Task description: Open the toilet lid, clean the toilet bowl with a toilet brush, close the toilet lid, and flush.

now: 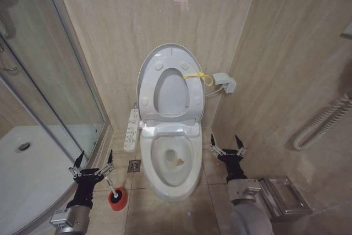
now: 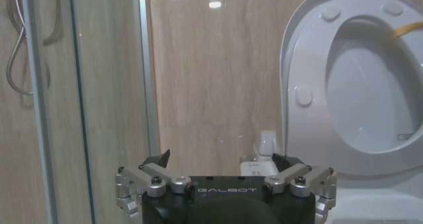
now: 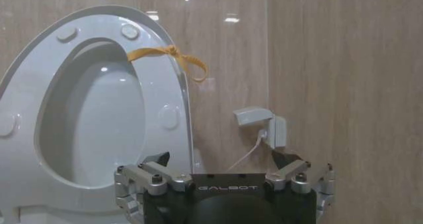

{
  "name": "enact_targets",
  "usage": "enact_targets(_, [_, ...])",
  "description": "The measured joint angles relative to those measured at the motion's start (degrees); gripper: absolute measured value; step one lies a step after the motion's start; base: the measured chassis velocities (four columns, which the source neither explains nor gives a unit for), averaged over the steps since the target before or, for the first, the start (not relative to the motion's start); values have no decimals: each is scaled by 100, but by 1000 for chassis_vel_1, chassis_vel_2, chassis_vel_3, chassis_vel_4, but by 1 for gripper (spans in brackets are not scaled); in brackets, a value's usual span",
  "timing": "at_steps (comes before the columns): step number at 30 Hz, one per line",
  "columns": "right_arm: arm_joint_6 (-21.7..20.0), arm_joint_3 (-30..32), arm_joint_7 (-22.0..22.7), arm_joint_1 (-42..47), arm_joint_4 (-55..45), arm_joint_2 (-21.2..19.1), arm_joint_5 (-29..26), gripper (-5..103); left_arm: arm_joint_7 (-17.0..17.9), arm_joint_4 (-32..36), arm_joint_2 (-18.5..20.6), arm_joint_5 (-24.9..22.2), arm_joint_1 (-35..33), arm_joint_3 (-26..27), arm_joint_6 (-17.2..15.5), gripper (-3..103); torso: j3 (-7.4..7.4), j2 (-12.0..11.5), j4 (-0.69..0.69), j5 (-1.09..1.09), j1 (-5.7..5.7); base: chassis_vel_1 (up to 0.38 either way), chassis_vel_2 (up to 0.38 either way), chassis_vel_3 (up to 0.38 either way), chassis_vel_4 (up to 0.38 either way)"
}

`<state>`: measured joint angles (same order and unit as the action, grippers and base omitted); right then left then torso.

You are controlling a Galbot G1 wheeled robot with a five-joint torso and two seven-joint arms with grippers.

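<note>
Brush [image 1: 114, 194] at seven o'clock from bowl [image 1: 171, 163], upright in red holder: light, stiff, best pinched high on thin handle (slippery, probably). Left gripper [image 1: 93, 159] just above, splayed wide, empty; right gripper [image 1: 226, 142] likewise. Lid [image 1: 170, 83] raised.

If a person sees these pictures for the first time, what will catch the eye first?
First the white toilet bowl in the middle, with the toilet lid standing up against the beige wall and a yellow cord tied on it. Next, the two open hands: the left hand above the red toilet brush holder, the right hand beside the bowl.
</note>
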<state>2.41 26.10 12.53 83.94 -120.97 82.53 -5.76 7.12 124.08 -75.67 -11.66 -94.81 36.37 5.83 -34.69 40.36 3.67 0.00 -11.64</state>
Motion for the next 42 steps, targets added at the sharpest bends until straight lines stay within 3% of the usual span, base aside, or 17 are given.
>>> enact_targets(20, [0,0,0,1,0,0,0,100,15,-603,13,2,258,-135,96,100,0,0,-1,0,1,-17,19,26,-17])
enact_targets(24, [0,0,0,0,0,0,0,100,112,-1121,35,-5,376,-195,285,100,0,0,1,0,-1,-20,26,19,-22])
enact_targets(28, [0,1,0,1,0,0,0,100,107,-1955,59,5,562,-303,712,100,0,0,0,0,1,0,0,0,0])
enact_targets(42, [0,0,0,1,0,0,0,100,35,-3556,54,1,1071,-480,1318,100,0,0,0,0,2,0,0,0,0])
